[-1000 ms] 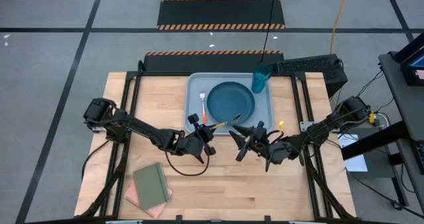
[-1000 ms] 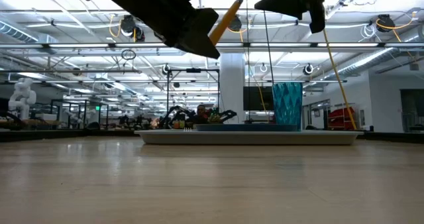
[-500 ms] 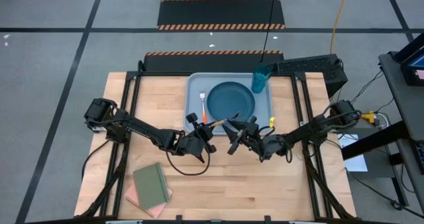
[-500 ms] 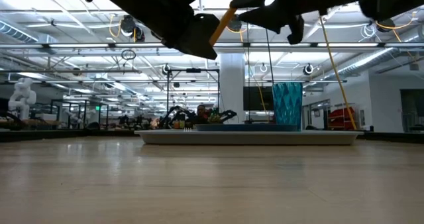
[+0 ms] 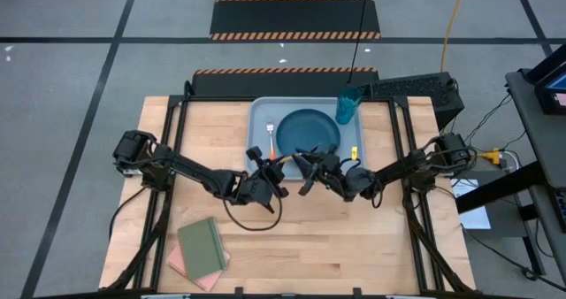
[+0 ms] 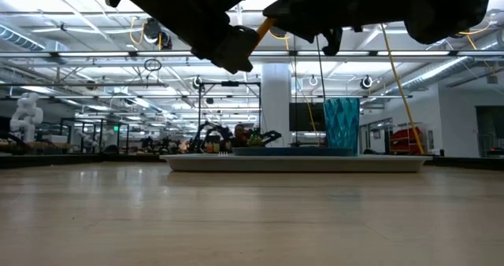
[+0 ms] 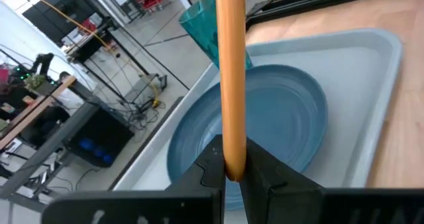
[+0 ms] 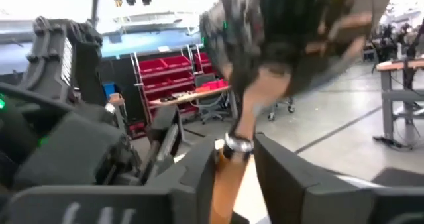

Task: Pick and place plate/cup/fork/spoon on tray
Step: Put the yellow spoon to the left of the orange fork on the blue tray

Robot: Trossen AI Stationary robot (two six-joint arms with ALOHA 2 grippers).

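My left gripper (image 5: 274, 172) (image 7: 232, 159) is shut on the spoon (image 5: 286, 162), an orange-handled utensil held above the table just near of the tray (image 5: 260, 113). My right gripper (image 5: 302, 164) (image 8: 233, 149) faces it from the table's right. Its fingers stand open on either side of the spoon's metal neck (image 8: 237, 144). The teal plate (image 5: 308, 131) lies on the tray. The fork (image 5: 270, 133) lies left of it, and the cup (image 5: 348, 106) stands in the tray's far right corner. My left gripper pinches the near end of the spoon's orange handle (image 7: 232, 134) between its two fingertips. The fingers come roughly level from the table's left and lie along the handle, which sticks out beyond them. The spoon is lifted clear of table and tray. My right gripper: I cannot tell whether its fingers (image 8: 199, 177) touch the handle.
A green notebook (image 5: 202, 244) lies on a pink one at the table's near left. The tray (image 6: 299, 163) sits at the far middle. Bare wood spreads near of both arms. Black frame rails run along both table sides.
My right gripper has moved toward the table's left, closing on the spoon, and its fingers now stand around the spoon's free end. My left gripper has kept the spoon in place above the tray's near edge.
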